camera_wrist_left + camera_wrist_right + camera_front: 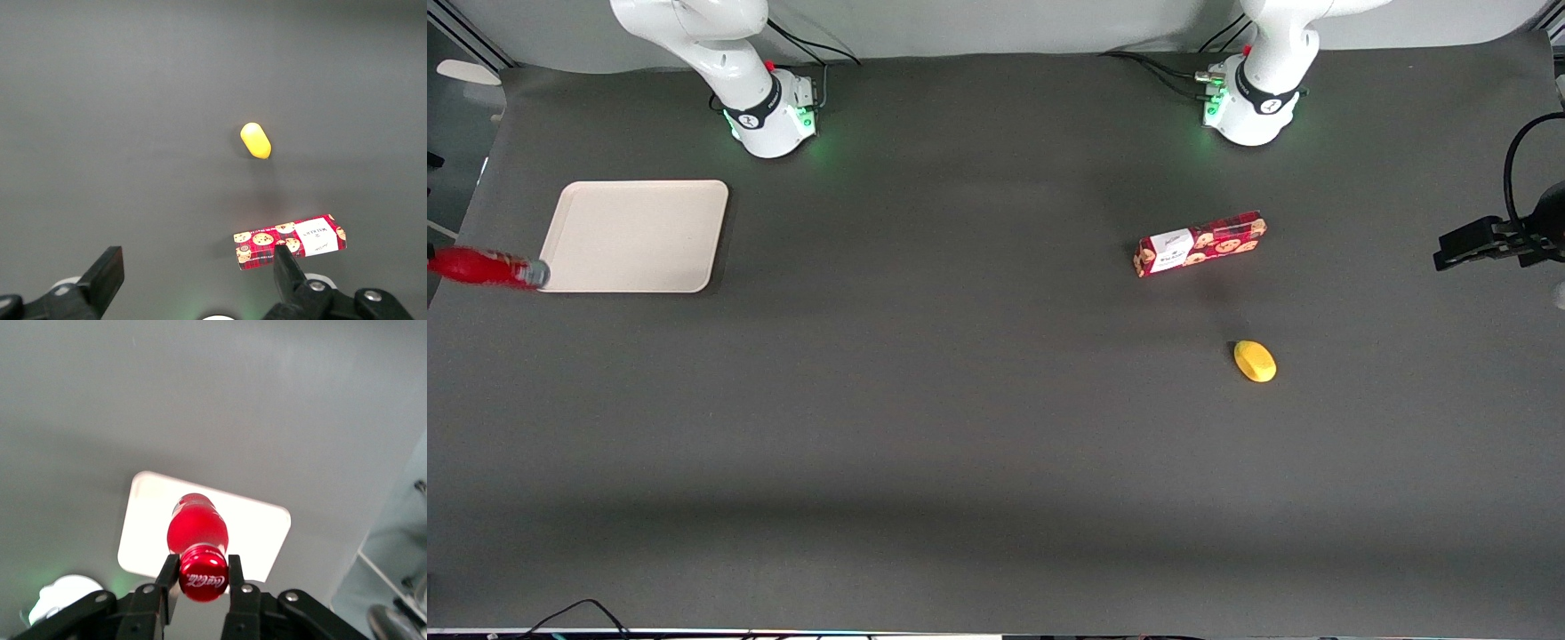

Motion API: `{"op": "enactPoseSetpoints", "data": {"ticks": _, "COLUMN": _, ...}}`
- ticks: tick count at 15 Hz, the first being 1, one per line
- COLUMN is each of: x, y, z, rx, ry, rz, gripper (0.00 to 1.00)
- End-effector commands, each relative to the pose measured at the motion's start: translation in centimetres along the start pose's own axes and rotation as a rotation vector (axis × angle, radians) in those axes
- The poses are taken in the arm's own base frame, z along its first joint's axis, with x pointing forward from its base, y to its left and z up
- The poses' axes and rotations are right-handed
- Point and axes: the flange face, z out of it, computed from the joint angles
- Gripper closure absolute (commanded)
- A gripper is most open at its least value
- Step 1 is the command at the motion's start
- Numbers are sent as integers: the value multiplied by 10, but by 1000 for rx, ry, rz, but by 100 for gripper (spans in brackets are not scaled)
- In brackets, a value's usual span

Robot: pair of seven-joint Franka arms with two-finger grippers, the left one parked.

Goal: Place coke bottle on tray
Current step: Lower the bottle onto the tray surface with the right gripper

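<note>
1. My gripper [203, 577] is closed on the coke bottle [198, 543] at its neck, one finger [168, 577] pressed against each side just below the red cap with the white lettering.
2. The bottle hangs down from between my fingers, its body pointing away from my wrist toward the tray [203, 523] underneath it.
3. Seen from my wrist, the bottle's lower end shows against the tray's pale surface, with the tray spreading out on both sides of it; I cannot tell whether the base touches the tray.
4. From the front, the coke bottle [487, 268] appears at the working arm's end of the worktop [960, 400], its silvery base just at the tray's [636, 236] edge and its red body reaching outward past the worktop's border.
5. The tray lies flat on the dark worktop, near my arm's base.
6. Well apart from all this, toward the parked arm's end, a small yellow object [1255, 361] sits on the worktop, and a red cookie box [1200, 243] lies farther from the front camera than it.
</note>
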Motion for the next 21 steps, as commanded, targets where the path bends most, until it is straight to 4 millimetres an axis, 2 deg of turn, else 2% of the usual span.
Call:
{"op": "enactPoseSetpoints", "data": {"ticks": 1, "x": -83, "y": -12, "z": 31, "rx": -20, "ry": 8, "rz": 37, "gripper": 100}}
{"op": "enactPoseSetpoints", "data": {"ticks": 5, "x": -143, "y": 20, "z": 112, "rx": -13, "ry": 60, "rz": 92, "gripper": 100}}
{"op": "enactPoseSetpoints", "data": {"ticks": 9, "x": -178, "y": 58, "z": 178, "rx": -8, "ry": 113, "rz": 121, "gripper": 100}}
{"op": "enactPoseSetpoints", "data": {"ticks": 11, "x": -191, "y": 67, "z": 210, "rx": -10, "ry": 150, "rz": 128, "gripper": 100}}
{"op": "enactPoseSetpoints", "data": {"ticks": 16, "x": -194, "y": 70, "z": 262, "rx": -38, "ry": 187, "rz": 151, "gripper": 100}}
{"op": "enactPoseSetpoints", "data": {"ticks": 19, "x": -195, "y": 72, "z": 274, "rx": -43, "ry": 184, "rz": 149, "gripper": 100}}
{"op": "enactPoseSetpoints", "data": {"ticks": 21, "x": -205, "y": 77, "z": 284, "rx": -47, "ry": 195, "rz": 164, "gripper": 100}}
